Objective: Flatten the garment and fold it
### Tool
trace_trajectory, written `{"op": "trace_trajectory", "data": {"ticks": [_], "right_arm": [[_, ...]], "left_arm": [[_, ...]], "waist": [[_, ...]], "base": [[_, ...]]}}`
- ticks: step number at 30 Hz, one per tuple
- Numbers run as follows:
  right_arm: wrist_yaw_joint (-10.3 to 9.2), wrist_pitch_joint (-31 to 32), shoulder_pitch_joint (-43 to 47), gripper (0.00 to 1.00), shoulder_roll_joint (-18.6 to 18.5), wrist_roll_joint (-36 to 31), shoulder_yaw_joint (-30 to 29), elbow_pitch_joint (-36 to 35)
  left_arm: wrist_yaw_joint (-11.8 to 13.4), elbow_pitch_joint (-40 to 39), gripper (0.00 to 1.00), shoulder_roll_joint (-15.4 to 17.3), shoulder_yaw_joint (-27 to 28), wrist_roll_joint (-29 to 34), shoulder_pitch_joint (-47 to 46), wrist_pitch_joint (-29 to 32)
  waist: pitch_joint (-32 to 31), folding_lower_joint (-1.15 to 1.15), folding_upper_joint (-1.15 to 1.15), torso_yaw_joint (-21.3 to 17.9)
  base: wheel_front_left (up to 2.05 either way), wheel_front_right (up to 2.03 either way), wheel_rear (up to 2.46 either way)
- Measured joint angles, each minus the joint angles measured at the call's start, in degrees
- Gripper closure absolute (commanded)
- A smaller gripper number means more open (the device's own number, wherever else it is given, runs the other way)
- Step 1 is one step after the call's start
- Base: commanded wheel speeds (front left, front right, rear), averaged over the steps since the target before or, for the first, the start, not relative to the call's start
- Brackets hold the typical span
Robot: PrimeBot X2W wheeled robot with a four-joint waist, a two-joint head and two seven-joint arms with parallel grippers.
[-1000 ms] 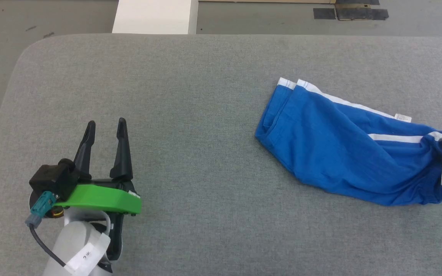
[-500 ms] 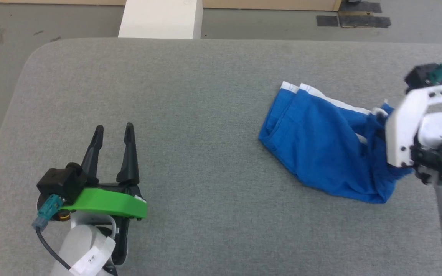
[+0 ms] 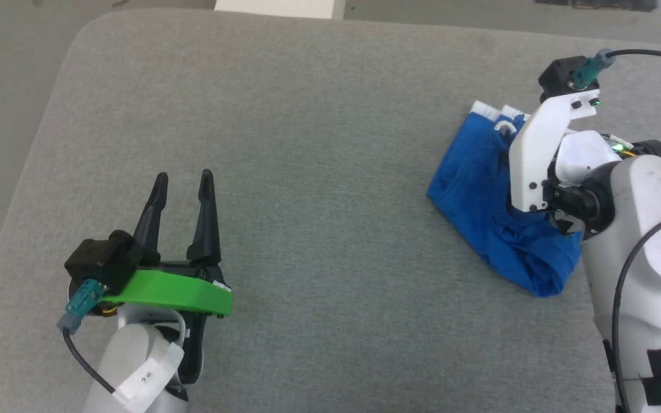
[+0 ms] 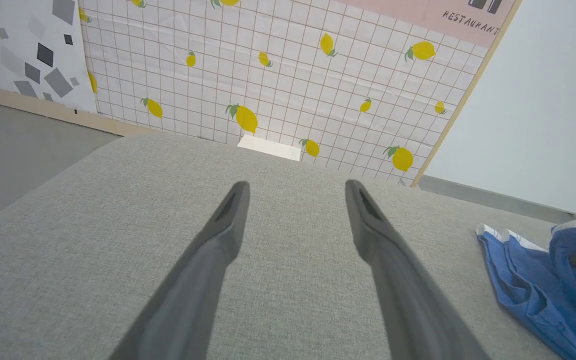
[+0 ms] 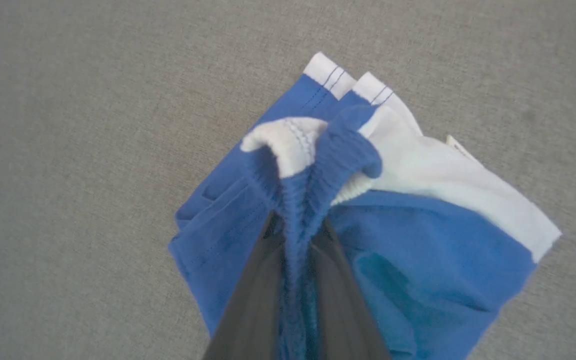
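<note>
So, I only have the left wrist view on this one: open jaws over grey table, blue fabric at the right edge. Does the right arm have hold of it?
Observer: Yes. The right wrist view shows the right gripper with its jaws shut on the garment, at the bunched elastic waistband.
Operator: Where is that end held?
Observer: Over the white-edged leg hems, so the garment doubles over itself. Its lower layer lies on the table.
Operator: How far off is the left arm?
Observer: In the head view the left gripper is well apart from the garment, over bare table to its left.
</note>
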Motion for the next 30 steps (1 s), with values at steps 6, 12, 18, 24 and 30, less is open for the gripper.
{"op": "trace_trajectory", "data": {"ticks": [6,12,18,24,30], "right_arm": [[0.00,-3.2,-1.8,1.00,1.2,-4.1,-1.2,6.4],[0.00,-6.0,-3.5,0.38,1.7,-4.4,-1.1,10.0],[0.00,-7.9,-4.4,0.00,2.5,-1.9,2.3,12.2],[0.00,-10.3,-5.1,0.00,2.7,3.6,6.8,12.1],[0.00,-11.8,-5.4,0.00,2.7,6.7,9.6,11.2]], "left_arm": [[-0.6,0.1,0.00,-0.7,0.2,0.1,-0.3,0.0],[-1.0,0.4,0.00,-1.0,0.9,0.5,-0.8,0.0],[-1.2,1.4,0.00,-1.2,1.4,1.0,-0.9,0.0],[-1.5,2.6,0.00,-1.2,1.9,2.0,-0.8,0.0],[-1.7,3.9,0.00,-0.8,2.4,2.0,0.2,0.0]], "waist": [[2.2,0.00,0.00,1.8],[3.4,0.00,0.00,2.2],[2.2,0.00,0.00,1.3],[-0.4,0.00,0.00,0.0],[-4.3,0.00,0.00,-1.9]], "base": [[0.00,0.00,0.00],[0.00,0.00,0.00],[0.00,0.00,0.00],[0.00,0.00,0.00],[0.00,0.00,0.00]]}}
